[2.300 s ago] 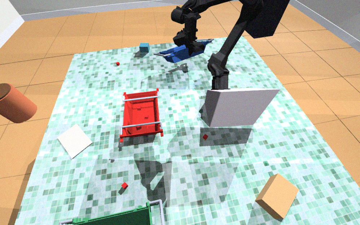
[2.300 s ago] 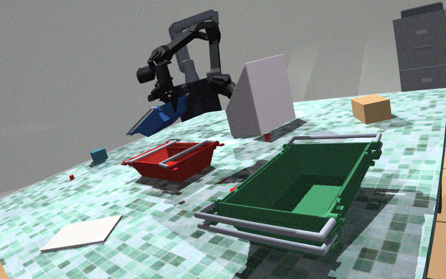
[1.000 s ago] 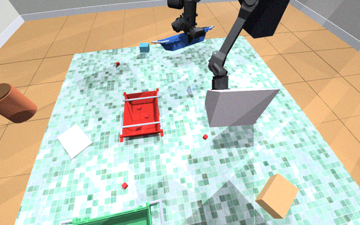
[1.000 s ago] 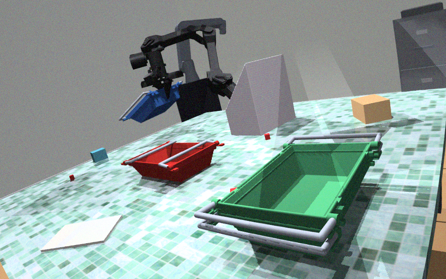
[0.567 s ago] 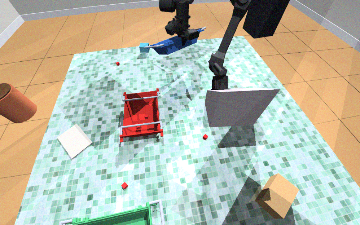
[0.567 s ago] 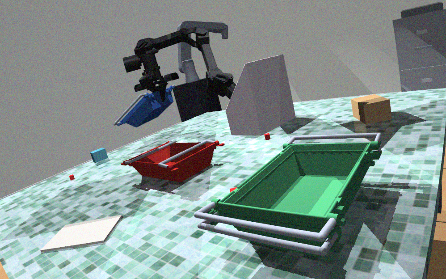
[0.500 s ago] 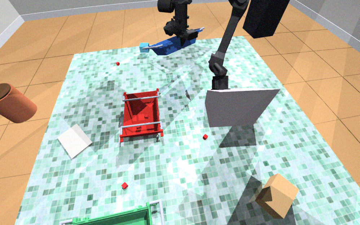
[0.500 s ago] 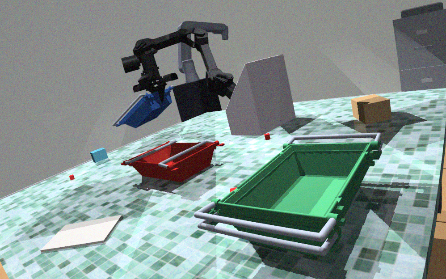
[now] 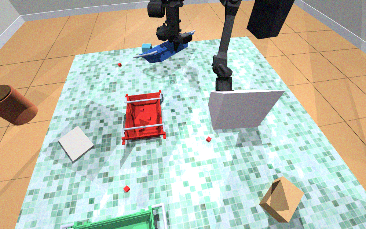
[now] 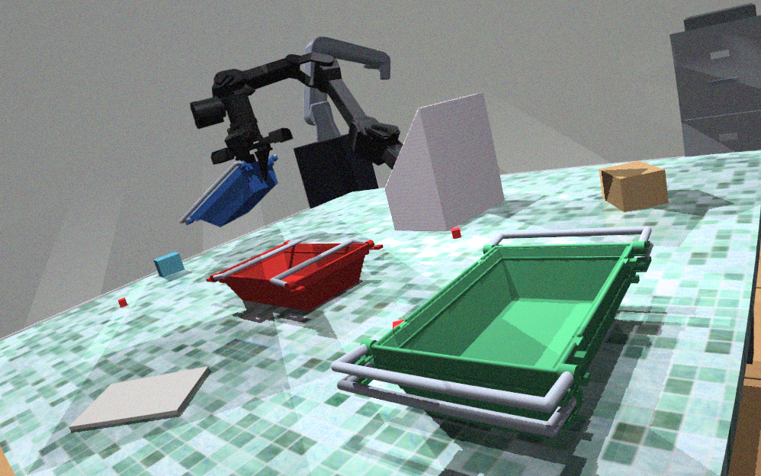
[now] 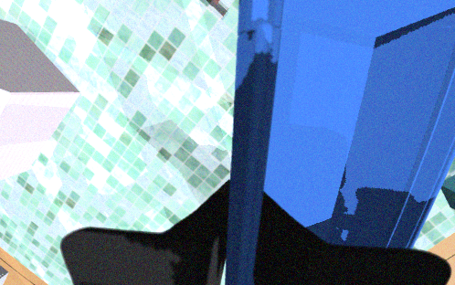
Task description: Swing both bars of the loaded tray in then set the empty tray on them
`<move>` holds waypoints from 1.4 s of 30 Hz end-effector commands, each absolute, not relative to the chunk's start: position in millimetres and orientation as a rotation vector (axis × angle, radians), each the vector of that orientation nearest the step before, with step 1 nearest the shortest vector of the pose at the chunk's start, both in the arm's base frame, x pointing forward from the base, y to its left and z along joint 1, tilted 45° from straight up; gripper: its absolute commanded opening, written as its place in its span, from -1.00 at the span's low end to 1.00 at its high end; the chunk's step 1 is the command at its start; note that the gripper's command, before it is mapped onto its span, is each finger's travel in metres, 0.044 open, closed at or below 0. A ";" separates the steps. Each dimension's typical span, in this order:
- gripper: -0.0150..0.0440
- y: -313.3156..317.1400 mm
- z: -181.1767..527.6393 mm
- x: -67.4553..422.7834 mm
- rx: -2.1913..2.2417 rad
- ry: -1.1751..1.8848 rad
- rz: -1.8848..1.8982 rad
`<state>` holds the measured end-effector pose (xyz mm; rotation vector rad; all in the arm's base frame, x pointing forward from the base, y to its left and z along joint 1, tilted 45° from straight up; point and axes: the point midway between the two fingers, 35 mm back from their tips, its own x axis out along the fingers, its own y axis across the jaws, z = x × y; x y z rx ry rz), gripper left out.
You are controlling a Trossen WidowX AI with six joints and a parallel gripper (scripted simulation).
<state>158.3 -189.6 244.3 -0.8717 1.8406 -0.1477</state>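
Observation:
The red tray (image 9: 144,136) (image 10: 336,283) stands upright on the table, with small red blocks (image 9: 141,109) (image 9: 149,118) inside. Its two grey wire bars (image 9: 143,100) (image 9: 143,126) (image 10: 255,259) (image 10: 313,261) both lie across its top. My gripper (image 9: 175,48) (image 10: 263,171) (image 11: 239,187) is shut on one long side wall of the blue tray (image 9: 164,52) (image 10: 236,196) (image 11: 320,91), which looks empty. The blue tray hangs in the air behind the red tray, tilted, its left end lower in the top and exterior views. Its far end is partly hidden by the gripper in the top view.
A larger green tray (image 9: 116,222) (image 10: 566,271) stands at the front. A tall pale wedge block (image 9: 240,110) (image 10: 460,168) stands right of the red tray. A tan block (image 9: 292,195) (image 10: 645,191), a flat white plate (image 9: 76,143) (image 10: 142,395), a light-blue block (image 9: 146,47) (image 10: 169,264) and loose red cubes (image 9: 208,139) (image 9: 126,188) (image 9: 119,64) lie around.

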 end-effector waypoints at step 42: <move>-0.49 -111.8 142.6 303.0 -1.212 1.899 0.360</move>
